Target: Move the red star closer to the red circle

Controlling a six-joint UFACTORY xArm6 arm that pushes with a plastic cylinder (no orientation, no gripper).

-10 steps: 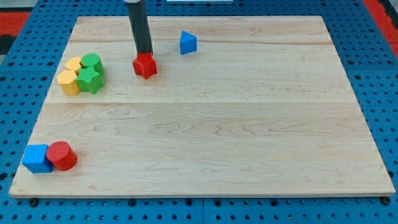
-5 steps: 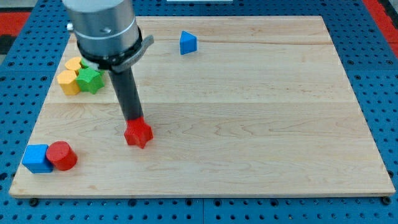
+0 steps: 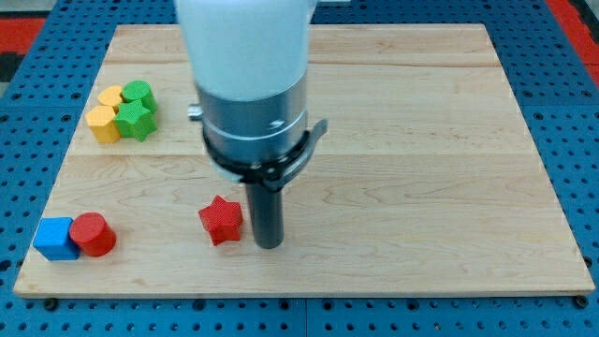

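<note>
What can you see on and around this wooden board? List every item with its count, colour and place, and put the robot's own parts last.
red star: 1, red, lower middle of the board, toward the view's left
red circle: 1, red, near the board's bottom-left corner, touching the blue cube
blue cube: 1, blue, bottom-left corner, left of the red circle
yellow blocks: 2, yellow, upper left, in a tight cluster
green blocks: 2, green, upper left, right side of that same cluster
wooden board: 1, light wood, fills most of the view
pegboard surface: blue, around the board, with red at the top corners
arm housing: 1, white and grey, centre top, hides part of the board behind it
my tip: 1, dark rod end, just right of the red star
</note>
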